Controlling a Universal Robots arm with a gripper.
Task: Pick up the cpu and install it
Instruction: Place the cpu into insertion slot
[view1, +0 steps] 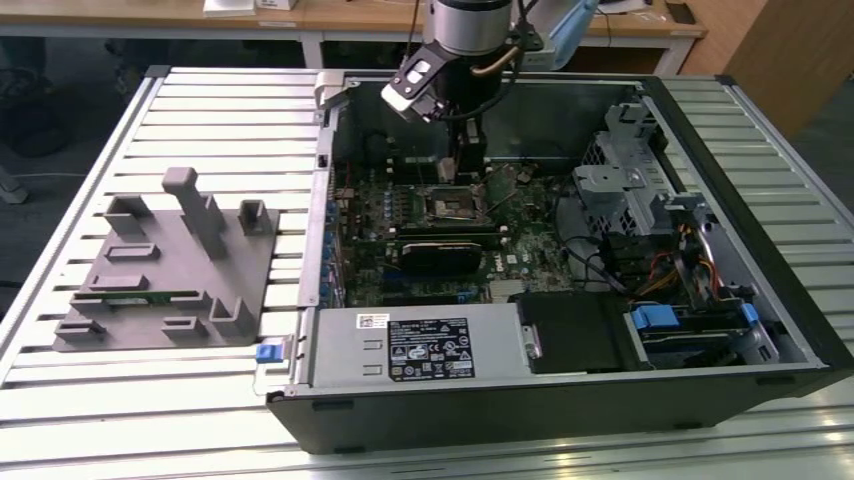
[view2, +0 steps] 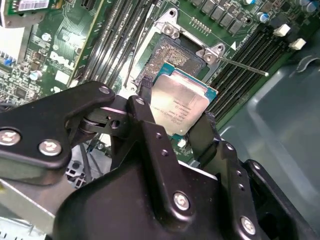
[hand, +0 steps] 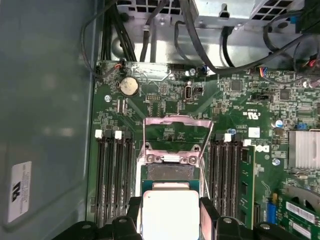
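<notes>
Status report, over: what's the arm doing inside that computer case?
Gripper shut on flat square silver-topped cpu. Cpu held over open square socket on green motherboard. Metal retention frame raised, nothing seen blocking.

I see my gripper (hand: 171, 205) clamping the cpu (hand: 170, 218) by two opposite edges, right over the open socket (hand: 169, 172) on the motherboard (hand: 165, 100).

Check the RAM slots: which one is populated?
The slot holding the green memory stick, outermost in the bank toward the finned heatsink; the other slots look empty and dark.
</notes>
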